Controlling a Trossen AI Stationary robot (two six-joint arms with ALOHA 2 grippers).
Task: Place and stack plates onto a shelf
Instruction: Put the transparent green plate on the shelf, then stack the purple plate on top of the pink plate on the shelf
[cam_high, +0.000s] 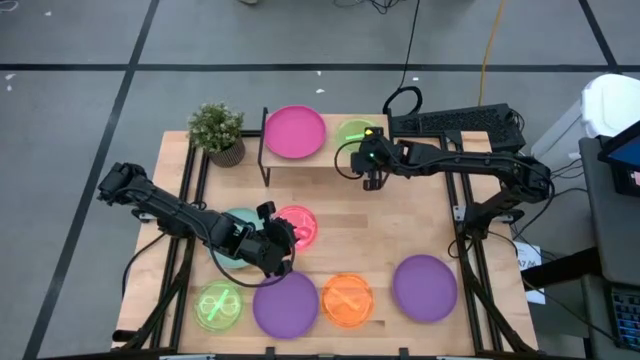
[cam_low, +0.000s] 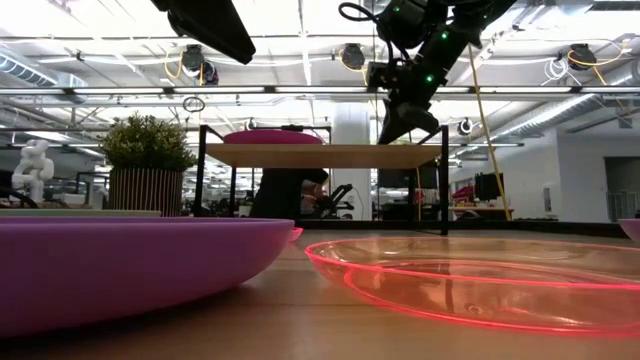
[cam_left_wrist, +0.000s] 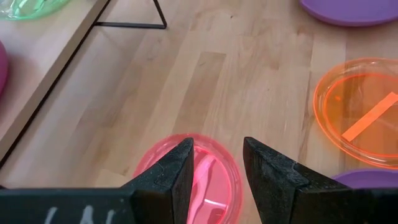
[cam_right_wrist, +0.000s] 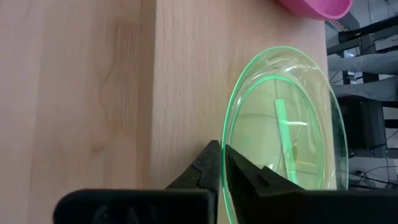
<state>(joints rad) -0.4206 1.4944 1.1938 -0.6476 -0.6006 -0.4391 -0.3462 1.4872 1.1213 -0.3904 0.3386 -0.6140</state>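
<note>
My right pincer (cam_right_wrist: 224, 163) pinched the green plate's (cam_right_wrist: 292, 124) rim on the shelf (cam_right_wrist: 93, 93) beside the magenta plate (cam_right_wrist: 314, 7); release should be gentle, then lift straight up.

Plates, 8 total, high view:
- magenta, lg: 1 (cam_high: 295, 132), on shelf
- lime-green, sm, translucent: 2; one on shelf (cam_high: 353, 134), one on tabletop (cam_high: 218, 305)
- purple, lg: 2 (cam_high: 286, 303) (cam_high: 424, 288)
- orange, sm, translucent: 1 (cam_high: 347, 298)
- pink, sm, translucent: 1 (cam_high: 303, 226)
- teal, lg: 1 (cam_high: 238, 222), partly hidden by arm

Shelf: 1 (cam_high: 320, 158)
Potted plant: 1 (cam_high: 217, 131)
Keyboard: 1 (cam_high: 455, 123)
Robot arms: 2, w/ 1 gripper ea.: left gripper (cam_high: 278, 250), right gripper (cam_high: 371, 180)
</note>
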